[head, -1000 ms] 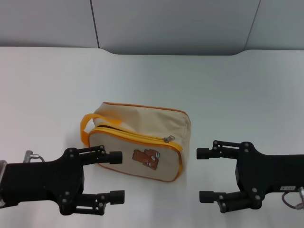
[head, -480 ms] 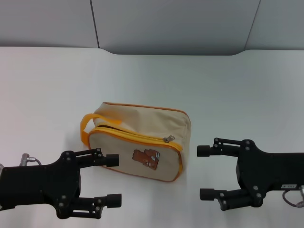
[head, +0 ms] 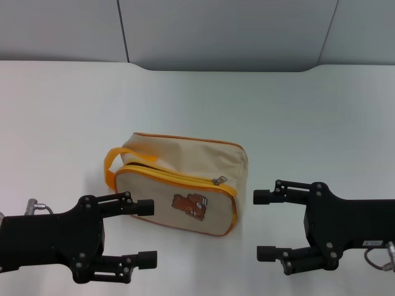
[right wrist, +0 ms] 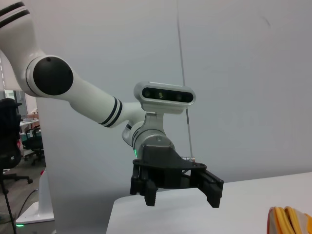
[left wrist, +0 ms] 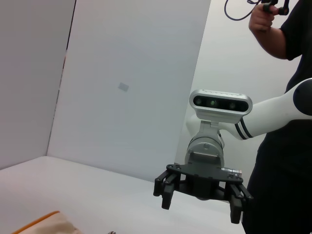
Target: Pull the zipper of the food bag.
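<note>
The beige food bag [head: 185, 161] with a brown bear picture lies on the white table [head: 296, 117]. Its orange-yellow loop handle [head: 112, 164] is at its left end. The yellow zipper [head: 166, 176] runs along the top front edge, with the silver pull tab [head: 217, 180] near its right end. My left gripper [head: 149, 234] is open, low and in front of the bag's left part, apart from it. My right gripper [head: 261, 224] is open, just right of the bag and not touching it. Each wrist view shows the other arm's gripper: the right [left wrist: 201, 204], the left [right wrist: 181, 197].
The table's far edge meets grey wall panels [head: 222, 31]. A person in black [left wrist: 285, 122] stands behind the robot's right arm in the left wrist view. A corner of the bag [left wrist: 44, 224] and the yellow piping [right wrist: 287, 219] show at the wrist views' edges.
My left gripper has stayed in place. My right gripper has stayed in place too. The bag has not moved.
</note>
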Controlling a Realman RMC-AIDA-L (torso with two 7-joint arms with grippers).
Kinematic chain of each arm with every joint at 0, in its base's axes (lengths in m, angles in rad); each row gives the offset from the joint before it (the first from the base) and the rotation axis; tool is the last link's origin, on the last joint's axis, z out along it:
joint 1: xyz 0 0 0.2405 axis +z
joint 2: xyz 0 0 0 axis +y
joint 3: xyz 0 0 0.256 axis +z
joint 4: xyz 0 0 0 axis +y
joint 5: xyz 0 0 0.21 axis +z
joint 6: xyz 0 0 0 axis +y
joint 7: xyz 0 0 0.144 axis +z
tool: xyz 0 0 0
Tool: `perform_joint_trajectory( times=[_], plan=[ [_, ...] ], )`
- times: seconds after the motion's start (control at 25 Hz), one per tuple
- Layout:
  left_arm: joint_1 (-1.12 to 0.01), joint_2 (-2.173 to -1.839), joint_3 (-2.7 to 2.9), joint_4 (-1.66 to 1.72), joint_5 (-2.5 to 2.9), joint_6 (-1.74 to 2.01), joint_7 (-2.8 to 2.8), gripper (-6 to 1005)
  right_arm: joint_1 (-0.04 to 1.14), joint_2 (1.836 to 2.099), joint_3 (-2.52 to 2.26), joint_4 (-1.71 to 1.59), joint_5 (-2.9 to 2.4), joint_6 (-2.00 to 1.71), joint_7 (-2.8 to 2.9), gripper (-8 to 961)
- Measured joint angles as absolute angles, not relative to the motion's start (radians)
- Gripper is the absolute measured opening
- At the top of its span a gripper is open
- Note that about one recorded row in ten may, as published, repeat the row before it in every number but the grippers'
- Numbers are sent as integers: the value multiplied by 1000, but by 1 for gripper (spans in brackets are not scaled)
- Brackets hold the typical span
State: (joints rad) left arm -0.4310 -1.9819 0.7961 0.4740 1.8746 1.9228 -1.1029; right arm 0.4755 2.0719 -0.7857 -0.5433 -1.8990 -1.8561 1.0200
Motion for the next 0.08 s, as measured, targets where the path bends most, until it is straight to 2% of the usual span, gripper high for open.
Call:
perform_joint_trajectory(
  times=[0.08],
  plan=[
    [-430, -1982, 796, 474, 1875, 1923, -1103, 824, 476, 2072, -786, -544, -1899, -1856, 1020, 831]
  ],
)
